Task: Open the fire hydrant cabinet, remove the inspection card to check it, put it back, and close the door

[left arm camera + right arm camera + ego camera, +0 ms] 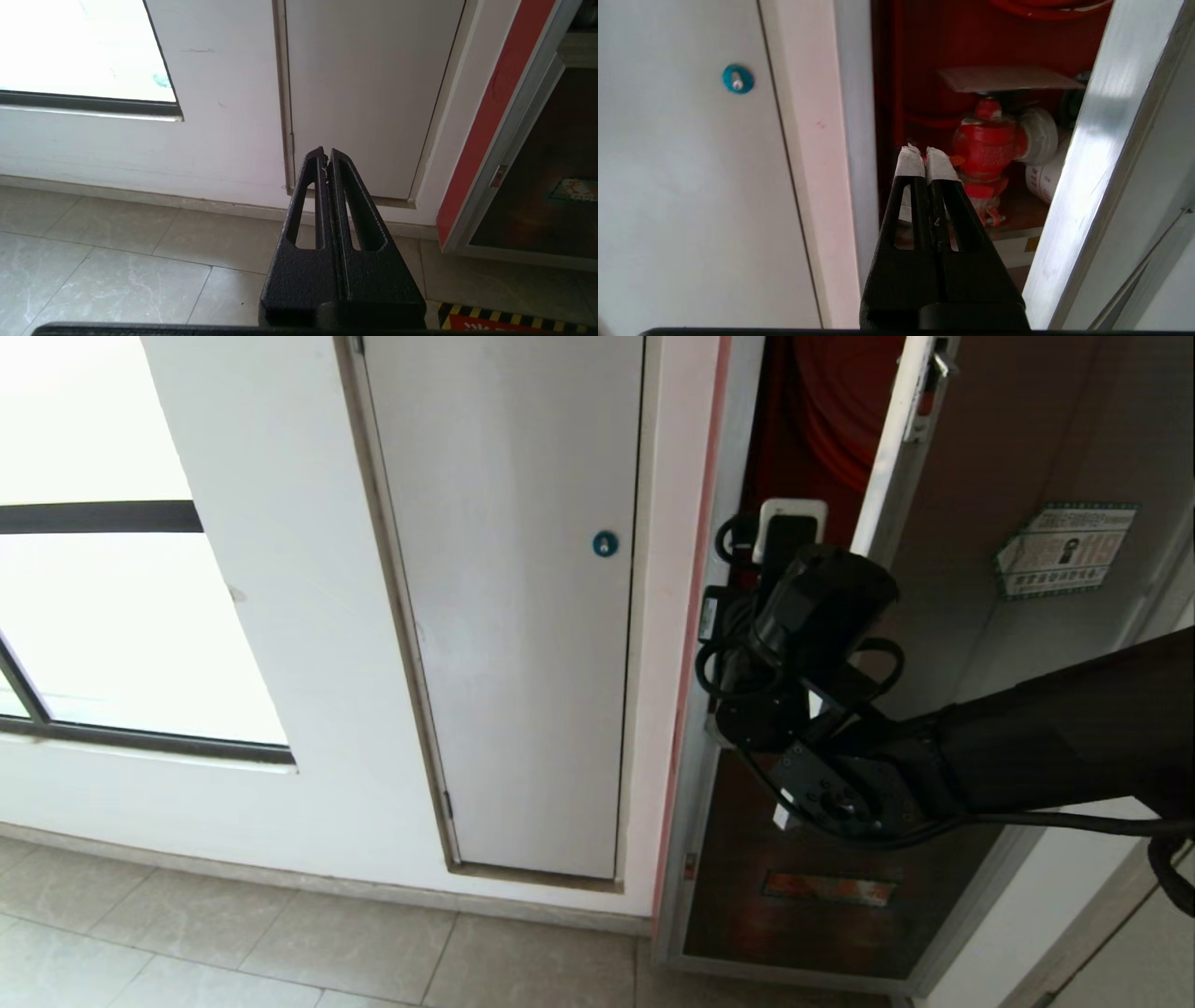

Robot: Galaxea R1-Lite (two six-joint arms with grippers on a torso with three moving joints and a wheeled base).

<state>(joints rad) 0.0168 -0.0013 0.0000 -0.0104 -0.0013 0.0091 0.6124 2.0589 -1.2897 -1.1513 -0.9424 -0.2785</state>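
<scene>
Cabinet: the fire hydrant cabinet [924,56] stands partly open in the wall ahead of me, red inside, with its silver frame [686,784] just right of the pink wall strip.
Inside: a red valve [985,144] sits low in the gap, a white rolled hose [1045,175] beside it, and the red hose coil [831,411] hangs above.
Card: a thin flat sheet [1008,78] lies level just above the valve; it looks like the inspection card, but I cannot read any print on it.
Door: the door [1008,616] is swung out to the right, its silver edge [1101,154] close beside my right fingers, and a green-bordered sticker [1064,551] shows on the dark glass.
My right gripper [926,154]: raised in front of the gap between frame and door, taped tips pressed together, holding nothing.
My left gripper [327,156]: parked low, fingers closed and empty, pointing at the foot of the white panel [369,93].
Surroundings: that panel carries a round blue lock [605,543]; tiled floor [280,943] below.
</scene>
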